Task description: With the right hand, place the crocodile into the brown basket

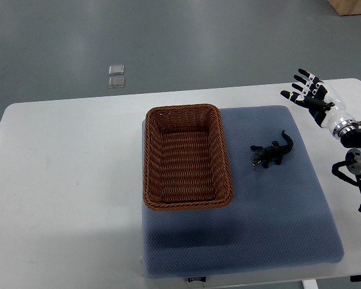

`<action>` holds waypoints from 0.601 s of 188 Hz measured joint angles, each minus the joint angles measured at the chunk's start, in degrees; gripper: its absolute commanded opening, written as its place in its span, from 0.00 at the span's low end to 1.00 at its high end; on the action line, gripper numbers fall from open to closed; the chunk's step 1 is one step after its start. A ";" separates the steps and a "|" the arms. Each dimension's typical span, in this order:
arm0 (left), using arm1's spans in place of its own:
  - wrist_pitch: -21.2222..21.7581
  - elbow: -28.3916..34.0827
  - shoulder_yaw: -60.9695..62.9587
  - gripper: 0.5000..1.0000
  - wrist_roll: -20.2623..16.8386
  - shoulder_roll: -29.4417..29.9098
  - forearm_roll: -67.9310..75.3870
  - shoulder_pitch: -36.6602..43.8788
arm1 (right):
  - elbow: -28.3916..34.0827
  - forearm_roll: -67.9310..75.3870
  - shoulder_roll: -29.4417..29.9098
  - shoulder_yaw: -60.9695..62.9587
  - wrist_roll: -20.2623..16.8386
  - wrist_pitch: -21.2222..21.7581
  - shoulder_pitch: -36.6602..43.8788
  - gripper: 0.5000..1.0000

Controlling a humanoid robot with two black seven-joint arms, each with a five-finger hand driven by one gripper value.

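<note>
A small dark toy crocodile (272, 153) lies on the blue-grey mat (271, 223), just right of the brown wicker basket (149, 150). The basket is rectangular and holds nothing. My right hand (307, 90) hovers at the far right, up and to the right of the crocodile, apart from it. Its fingers (302, 74) are spread and hold nothing. The left arm does not show.
The mat rests on a white table (60, 180) whose far edge meets a grey floor. Two small clear squares (116, 76) lie on the floor beyond the table. Part of a wooden box (352, 6) shows in the top right corner.
</note>
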 measured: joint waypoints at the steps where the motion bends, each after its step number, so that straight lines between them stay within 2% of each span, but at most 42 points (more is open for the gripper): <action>1: 0.00 0.00 -0.01 1.00 0.00 0.00 0.00 0.00 | 0.00 0.00 -0.01 0.00 0.00 0.00 0.00 0.86; 113: 0.18 0.56 -0.06 1.00 -0.01 0.00 -0.12 0.08 | 0.00 0.00 -0.07 -0.11 0.00 0.00 0.00 0.86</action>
